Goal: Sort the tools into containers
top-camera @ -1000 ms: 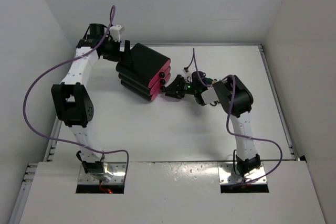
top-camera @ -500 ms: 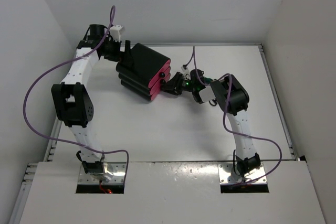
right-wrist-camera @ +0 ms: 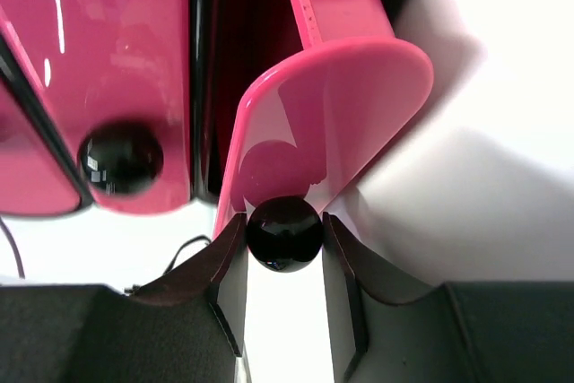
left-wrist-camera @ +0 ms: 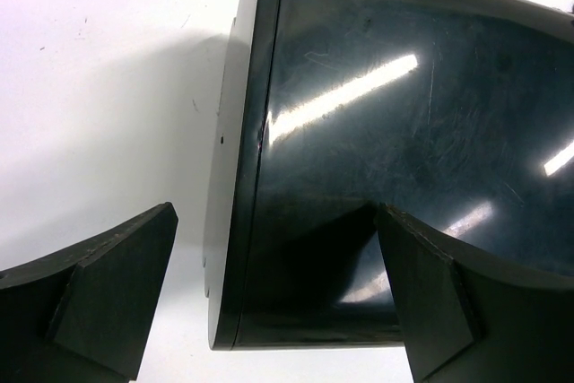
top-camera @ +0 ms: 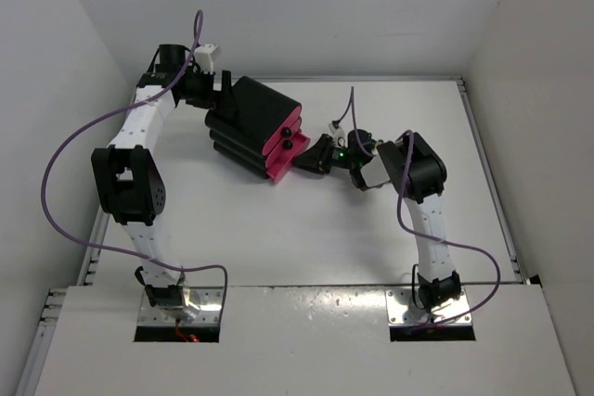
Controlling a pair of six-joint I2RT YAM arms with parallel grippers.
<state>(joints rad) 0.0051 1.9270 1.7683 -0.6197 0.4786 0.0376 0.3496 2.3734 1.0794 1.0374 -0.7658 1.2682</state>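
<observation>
The black cabinet (top-camera: 252,116) stands at the back left of the table, its three pink drawers (top-camera: 281,147) facing right. My right gripper (top-camera: 309,160) is shut on the round black knob (right-wrist-camera: 284,232) of an outer drawer (right-wrist-camera: 332,105), which is drawn out a short way. The neighbouring drawer (right-wrist-camera: 108,69) is shut and its knob (right-wrist-camera: 121,157) is free. My left gripper (top-camera: 220,97) is open at the cabinet's back. In the left wrist view its fingers (left-wrist-camera: 108,298) straddle the cabinet's rear corner (left-wrist-camera: 386,150). No tools are in view.
White walls close in the table at the back and on both sides. The table's right edge (top-camera: 483,155) runs beside the right arm. Purple cables (top-camera: 70,146) loop off both arms.
My right gripper moved in to the drawer front, then drew back to the right with the knob. The drawer has slid out a little. The left arm has not moved.
</observation>
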